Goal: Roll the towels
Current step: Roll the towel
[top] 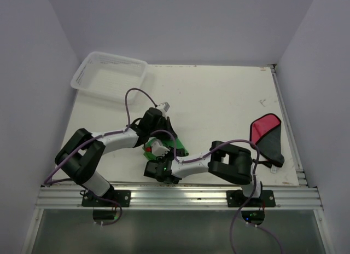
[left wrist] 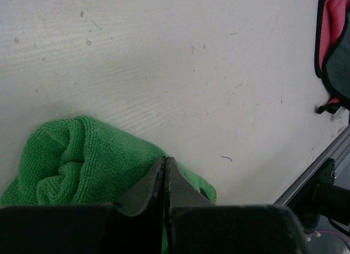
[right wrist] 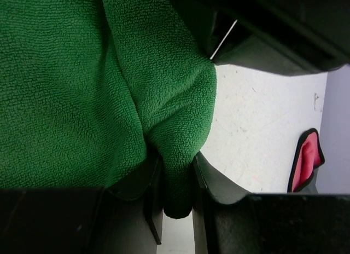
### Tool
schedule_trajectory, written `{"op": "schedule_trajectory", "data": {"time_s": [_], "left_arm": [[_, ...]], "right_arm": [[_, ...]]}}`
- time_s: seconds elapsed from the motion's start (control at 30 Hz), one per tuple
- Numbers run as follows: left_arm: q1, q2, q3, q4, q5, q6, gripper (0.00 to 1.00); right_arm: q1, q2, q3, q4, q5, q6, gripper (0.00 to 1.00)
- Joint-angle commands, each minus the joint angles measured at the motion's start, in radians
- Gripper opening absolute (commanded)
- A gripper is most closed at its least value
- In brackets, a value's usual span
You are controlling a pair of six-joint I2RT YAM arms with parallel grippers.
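The bright green towel (top: 181, 150) lies bunched at the near middle of the table, between both grippers. My left gripper (top: 158, 143) is over it. In the left wrist view its jaws (left wrist: 165, 161) are pressed together with the green towel (left wrist: 82, 166) on both sides and a strip of green in the slit. My right gripper (top: 163, 158) is shut on a thick fold of the green towel (right wrist: 82, 90), which fills that view; the gripper's tips (right wrist: 176, 155) pinch the fold. The red towel (top: 265, 131) with dark grey underside lies folded at the right, untouched, and shows in both wrist views (left wrist: 331, 35) (right wrist: 307, 158).
A white plastic mesh basket (top: 117, 58) stands at the far left corner, partly over the table edge. An aluminium rail (top: 175, 196) runs along the near edge and shows in the left wrist view (left wrist: 328, 155). White walls close in the table.
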Motion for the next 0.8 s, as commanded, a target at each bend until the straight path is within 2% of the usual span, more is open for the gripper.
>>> {"op": "schedule_trajectory", "data": {"time_s": [0.0,0.1,0.3,0.43,0.5,0.6,0.77], "left_arm": [[-0.024,0.01,-0.029,0.043,-0.022,0.014,0.04],[-0.031,0.004,-0.063,0.043,-0.047,0.014,0.04],[-0.034,-0.003,-0.135,0.076,-0.089,0.003,0.03],[-0.033,0.018,-0.155,0.082,-0.119,0.004,0.0],[-0.033,0.035,-0.164,0.095,-0.135,0.003,0.0],[-0.033,0.059,-0.174,0.102,-0.157,-0.005,0.0],[-0.033,0.072,-0.195,0.13,-0.172,-0.014,0.0]], "right_arm": [[0.016,0.041,0.058,-0.047,0.038,0.003,0.0],[0.016,0.067,0.091,-0.078,0.039,0.013,0.0],[0.016,0.084,0.111,-0.087,0.022,0.013,0.08],[0.016,0.044,0.106,-0.084,-0.013,0.026,0.22],[0.016,0.007,0.079,-0.061,-0.045,0.029,0.37],[0.016,-0.07,0.052,-0.06,-0.062,0.056,0.48],[0.016,-0.227,0.0,-0.055,-0.087,0.099,0.54]]}}
